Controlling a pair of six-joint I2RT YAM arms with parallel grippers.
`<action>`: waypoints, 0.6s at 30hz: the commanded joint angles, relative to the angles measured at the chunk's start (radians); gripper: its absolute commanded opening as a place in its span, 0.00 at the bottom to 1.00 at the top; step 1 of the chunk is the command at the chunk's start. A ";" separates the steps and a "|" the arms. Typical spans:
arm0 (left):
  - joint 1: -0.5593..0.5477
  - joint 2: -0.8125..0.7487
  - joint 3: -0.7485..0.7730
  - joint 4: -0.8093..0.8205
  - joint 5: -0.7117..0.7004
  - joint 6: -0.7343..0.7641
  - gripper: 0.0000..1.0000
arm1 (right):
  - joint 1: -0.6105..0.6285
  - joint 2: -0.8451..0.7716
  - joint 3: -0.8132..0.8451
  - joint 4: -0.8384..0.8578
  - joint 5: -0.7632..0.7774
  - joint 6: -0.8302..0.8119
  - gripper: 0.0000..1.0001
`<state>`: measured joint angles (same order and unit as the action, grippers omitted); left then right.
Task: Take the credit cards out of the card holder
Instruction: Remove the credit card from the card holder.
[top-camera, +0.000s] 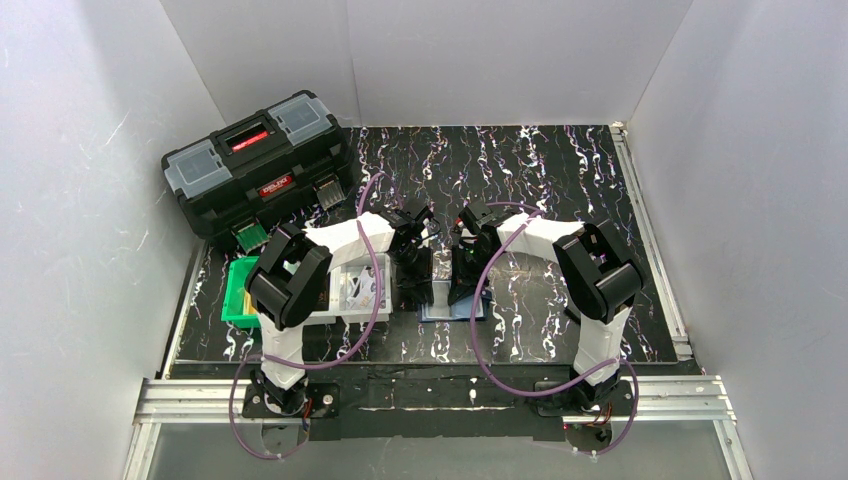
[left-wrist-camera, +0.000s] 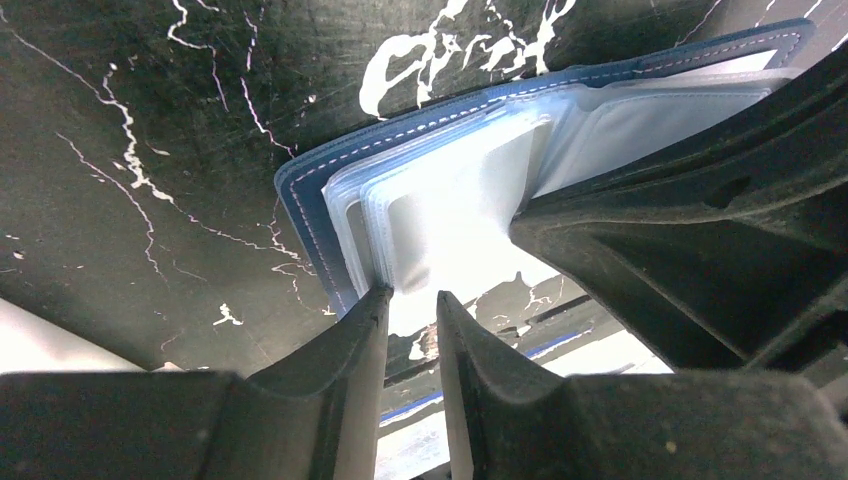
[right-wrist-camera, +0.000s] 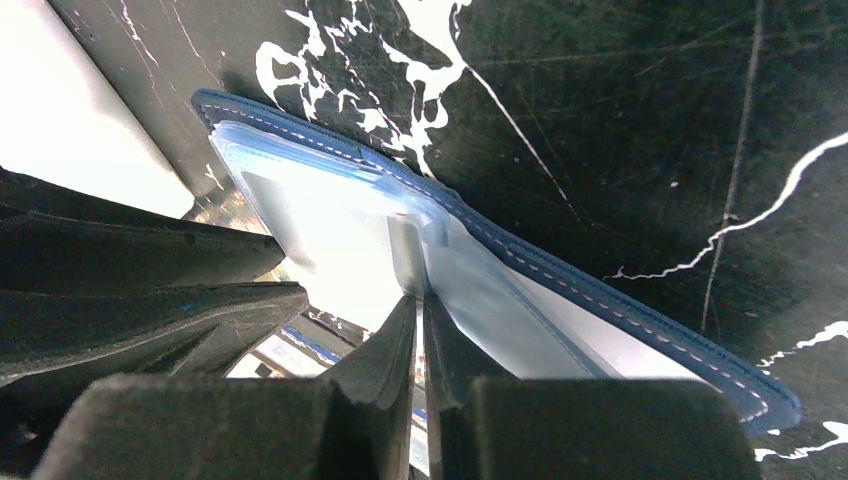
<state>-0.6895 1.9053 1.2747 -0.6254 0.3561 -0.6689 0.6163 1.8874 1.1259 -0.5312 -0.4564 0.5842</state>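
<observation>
The navy card holder (top-camera: 448, 312) lies spread open on the black marbled mat between both arms. Its blue edge and pale clear pockets show in the left wrist view (left-wrist-camera: 310, 200) and the right wrist view (right-wrist-camera: 620, 318). My left gripper (left-wrist-camera: 412, 300) is narrowly open, and its left fingertip (left-wrist-camera: 375, 300) touches the edge of the stacked clear pockets. My right gripper (right-wrist-camera: 420, 300) is shut on one clear pocket leaf and pins it upright at the fold. No orange or tan credit card shows in any view. Both grippers (top-camera: 415, 290) (top-camera: 462, 290) point down, close together.
A black toolbox (top-camera: 258, 165) stands at the back left. A green bin (top-camera: 238, 292) and a white tray (top-camera: 355, 290) sit under the left arm. The right gripper's body (left-wrist-camera: 700, 250) crowds the left wrist view. White walls surround the mat.
</observation>
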 joint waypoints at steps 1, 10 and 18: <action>-0.003 -0.023 0.008 -0.029 -0.032 0.025 0.24 | 0.006 0.033 -0.035 0.020 0.080 -0.019 0.12; -0.004 0.010 0.015 -0.003 0.011 0.023 0.24 | 0.005 0.037 -0.032 0.018 0.078 -0.021 0.12; -0.021 0.027 0.038 0.023 0.056 0.008 0.24 | 0.004 0.036 -0.035 0.021 0.076 -0.023 0.12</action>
<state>-0.6903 1.9102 1.2785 -0.6201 0.3794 -0.6647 0.6132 1.8874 1.1229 -0.5266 -0.4633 0.5838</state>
